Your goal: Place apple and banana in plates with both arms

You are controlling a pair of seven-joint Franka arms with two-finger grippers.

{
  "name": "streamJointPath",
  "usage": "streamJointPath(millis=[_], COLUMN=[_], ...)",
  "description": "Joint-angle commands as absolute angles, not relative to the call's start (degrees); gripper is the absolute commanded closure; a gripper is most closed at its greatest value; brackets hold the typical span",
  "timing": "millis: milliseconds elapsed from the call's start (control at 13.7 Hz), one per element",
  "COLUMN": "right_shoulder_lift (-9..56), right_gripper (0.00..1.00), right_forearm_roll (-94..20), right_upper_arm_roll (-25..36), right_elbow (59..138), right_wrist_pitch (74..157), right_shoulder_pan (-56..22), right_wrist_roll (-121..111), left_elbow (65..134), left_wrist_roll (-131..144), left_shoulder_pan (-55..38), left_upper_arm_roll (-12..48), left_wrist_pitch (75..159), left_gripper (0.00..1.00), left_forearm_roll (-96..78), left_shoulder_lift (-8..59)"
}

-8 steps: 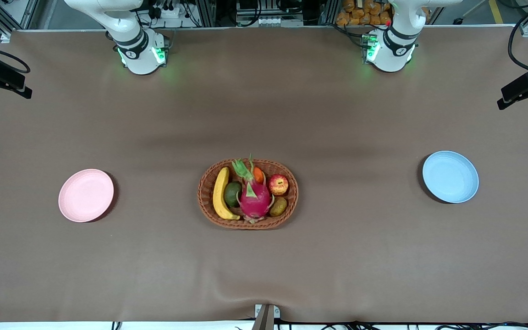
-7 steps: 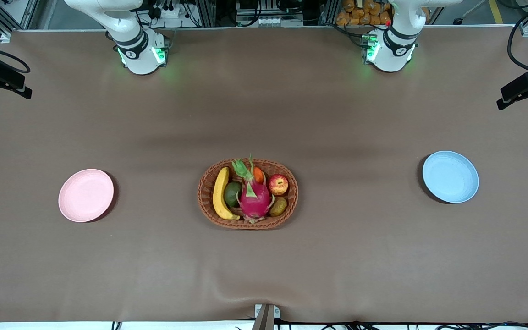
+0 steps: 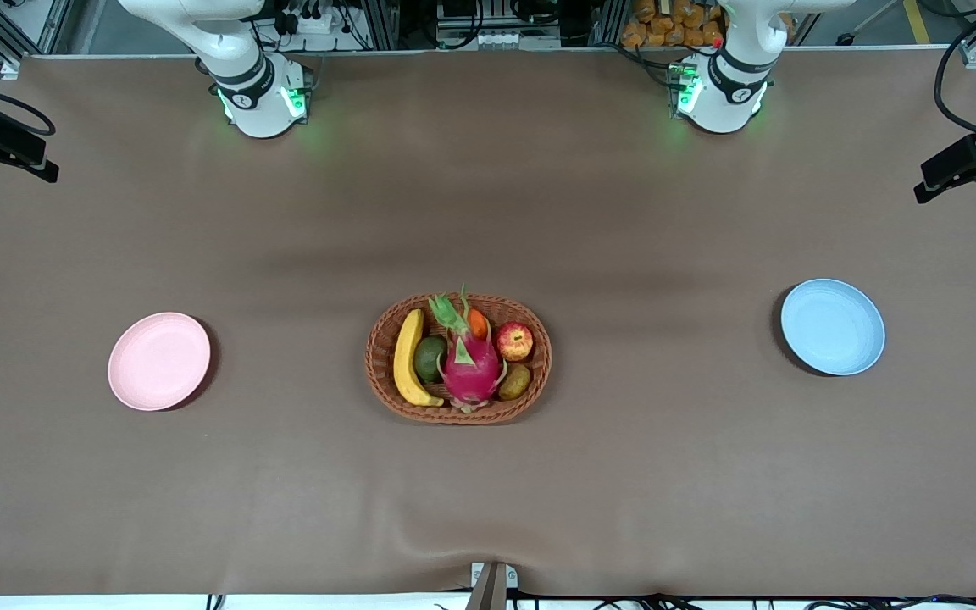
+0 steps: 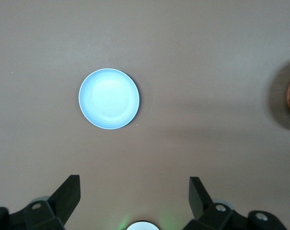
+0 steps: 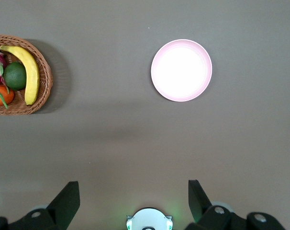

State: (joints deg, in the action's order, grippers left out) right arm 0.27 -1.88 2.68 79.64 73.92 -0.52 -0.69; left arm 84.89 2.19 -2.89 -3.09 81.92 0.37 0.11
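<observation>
The apple (image 3: 515, 341) and the banana (image 3: 407, 357) lie in the wicker basket (image 3: 457, 413) at the table's middle. The banana also shows in the right wrist view (image 5: 27, 72). The pink plate (image 3: 158, 362) lies empty toward the right arm's end and shows in the right wrist view (image 5: 181, 70). The blue plate (image 3: 832, 326) lies empty toward the left arm's end and shows in the left wrist view (image 4: 109, 98). My left gripper (image 4: 134, 182) and right gripper (image 5: 133, 184) are open and empty, each high over the table near its own base, at the side edges of the front view.
The basket also holds a pink dragon fruit (image 3: 471, 368), a green fruit (image 3: 429, 357), a small orange fruit (image 3: 478, 323) and a brown kiwi (image 3: 514, 381). The arm bases (image 3: 259, 97) (image 3: 721, 93) stand along the table's edge farthest from the front camera.
</observation>
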Motion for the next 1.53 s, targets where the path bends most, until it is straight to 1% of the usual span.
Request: streamJointPath(millis=[0, 292, 729, 948, 1167, 1458], right_shoulder_lift=[-0.1, -0.1, -0.1, -0.1, -0.1, -0.1], right_gripper=[0.00, 0.00, 0.00, 0.00, 0.00, 0.00], right_forearm_roll=[-1.9, -2.0, -2.0, -2.0, -1.9, -1.9], right_upper_arm_roll=[3.2, 3.1, 3.1, 3.2, 3.2, 3.2], right_elbow=[79.2, 79.2, 79.2, 79.2, 79.2, 79.2], right_wrist_pitch=[73.2, 73.2, 73.2, 73.2, 73.2, 73.3], right_shoulder_pan=[-1.1, -1.1, -1.1, -1.1, -1.1, -1.1], right_wrist_roll=[0.1, 0.1, 0.1, 0.1, 0.0, 0.0], left_elbow=[84.5, 84.4, 84.4, 84.4, 84.5, 85.3], left_wrist_roll=[1.3, 2.3, 2.9, 1.9, 1.3, 1.2], left_shoulder_pan=[-3.9, -9.1, -18.9, -20.8, -22.5, -22.5], left_upper_arm_roll=[-2.6, -2.5, -2.1, -1.8, 1.0, 5.0], left_wrist_pitch=[82.3, 84.3, 96.4, 100.5, 105.7, 112.2], left_gripper=[0.00, 0.00, 0.00, 0.00, 0.00, 0.00], left_forearm_roll=[-0.4, -0.3, -2.4, -6.1, -6.8, -8.6], left_shoulder_lift=[2.8, 7.5, 15.3, 19.0, 21.8, 25.8])
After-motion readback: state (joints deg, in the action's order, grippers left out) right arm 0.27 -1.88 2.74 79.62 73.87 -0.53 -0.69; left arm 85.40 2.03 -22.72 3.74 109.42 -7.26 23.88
